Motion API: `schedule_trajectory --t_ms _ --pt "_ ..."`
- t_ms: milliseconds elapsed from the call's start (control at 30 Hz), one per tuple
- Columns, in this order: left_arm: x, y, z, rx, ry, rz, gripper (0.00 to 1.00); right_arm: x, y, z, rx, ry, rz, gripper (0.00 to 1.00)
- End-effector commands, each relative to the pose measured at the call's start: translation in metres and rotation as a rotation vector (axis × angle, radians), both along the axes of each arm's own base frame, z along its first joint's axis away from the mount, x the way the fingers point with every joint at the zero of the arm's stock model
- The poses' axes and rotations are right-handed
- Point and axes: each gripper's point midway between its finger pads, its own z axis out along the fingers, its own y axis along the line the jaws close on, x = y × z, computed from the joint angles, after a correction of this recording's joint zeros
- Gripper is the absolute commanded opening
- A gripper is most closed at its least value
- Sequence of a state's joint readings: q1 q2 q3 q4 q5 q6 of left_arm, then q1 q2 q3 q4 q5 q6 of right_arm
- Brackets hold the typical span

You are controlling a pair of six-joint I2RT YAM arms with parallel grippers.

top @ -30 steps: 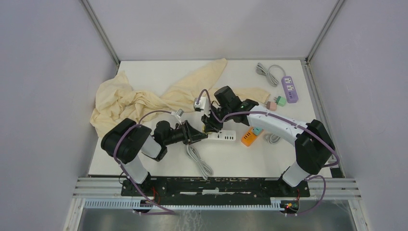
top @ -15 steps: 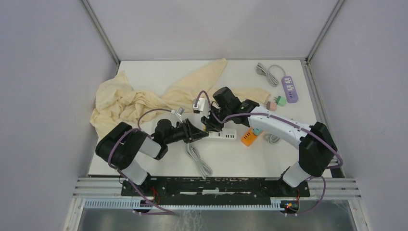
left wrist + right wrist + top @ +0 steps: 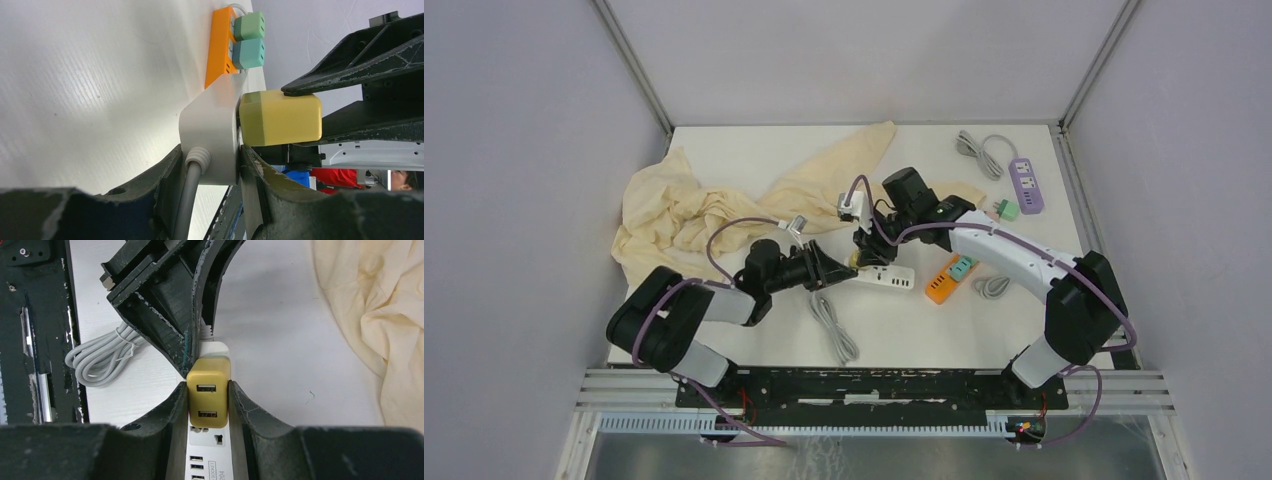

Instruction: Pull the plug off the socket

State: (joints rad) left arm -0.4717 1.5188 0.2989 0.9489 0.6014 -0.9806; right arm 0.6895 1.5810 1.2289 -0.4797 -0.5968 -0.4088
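Yellow plastic marks the task's thing: a blocky yellow plug with two USB ports in its top. It stands on the cord end of the white power strip, its base against the strip's socket face. Whether its pins are fully home cannot be told. The right gripper pinches this plug, one dark finger flat against each long side, with no gap showing between pad and plastic. The left gripper meets the strip at its cord end and is clamped across the casing, a finger on either side. One of them sits just beside the plug, right where the ribbed sleeve of the grey cord leaves the strip. From there the cord runs off into a tied coil lying on the table, near the strip's cord end. Past the strip's other end, just beside it, lies an orange power strip carrying two green plugs side by side. A cream cloth is heaped on the far side of the white strip, apart from it, one fold reaching toward the right arm. A purple power strip with its own bundled lead rests well apart from the white strip, toward the far right corner. Both arms converge over the white strip, their claws almost touching at the plug.
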Motion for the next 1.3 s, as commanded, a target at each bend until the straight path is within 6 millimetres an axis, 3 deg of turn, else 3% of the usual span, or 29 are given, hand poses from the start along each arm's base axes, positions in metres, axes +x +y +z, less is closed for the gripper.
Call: schedule_trajectory --t_ms 0,67,100,233,333,467,567,700,833,967,1067,1100,1167,1267 --pt "-0.002 0.030 -0.055 0.230 0.098 0.076 0.03 0.001 0.019 0.077 0.179 -0.094 0.052 0.00" --pt "0.001 0.032 -0.057 0.261 0.095 0.082 0.03 -0.019 0.031 0.080 0.192 -0.111 0.112 0.00" --pt "0.002 0.033 -0.058 0.276 0.094 0.083 0.03 -0.018 0.036 0.079 0.164 -0.164 0.090 0.00" --pt "0.003 0.038 -0.064 0.322 0.114 0.090 0.03 0.024 0.029 0.081 0.062 -0.338 -0.138 0.00" --pt "0.006 0.042 -0.065 0.331 0.110 0.111 0.03 0.028 0.020 0.077 0.105 -0.266 -0.137 0.00" --pt "0.011 0.044 -0.062 0.323 0.108 0.119 0.03 0.016 0.012 0.084 0.194 -0.148 -0.032 0.00" --pt "0.013 0.045 -0.061 0.325 0.104 0.122 0.03 0.016 0.005 0.096 0.241 -0.129 -0.033 0.00" --pt "0.014 0.047 -0.062 0.332 0.106 0.122 0.03 0.022 0.002 0.096 0.235 -0.119 -0.074 0.00" --pt "0.013 0.048 -0.063 0.333 0.108 0.121 0.03 0.031 0.001 0.081 0.166 -0.097 -0.109 0.00" --pt "0.015 0.048 -0.061 0.332 0.103 0.121 0.03 0.011 0.013 0.081 0.158 -0.121 -0.028 0.00" --pt "0.016 0.047 -0.057 0.325 0.091 0.112 0.03 0.014 0.016 0.082 0.155 -0.149 -0.046 0.01" --pt "0.016 0.046 -0.055 0.321 0.084 0.105 0.03 0.015 0.015 0.076 0.142 -0.151 -0.039 0.11" --pt "0.015 0.044 -0.051 0.310 0.073 0.090 0.03 0.014 0.016 0.062 0.127 -0.163 0.011 0.46" --pt "0.012 0.039 -0.044 0.289 0.056 0.057 0.03 0.011 0.018 0.038 0.126 -0.260 0.135 0.87"
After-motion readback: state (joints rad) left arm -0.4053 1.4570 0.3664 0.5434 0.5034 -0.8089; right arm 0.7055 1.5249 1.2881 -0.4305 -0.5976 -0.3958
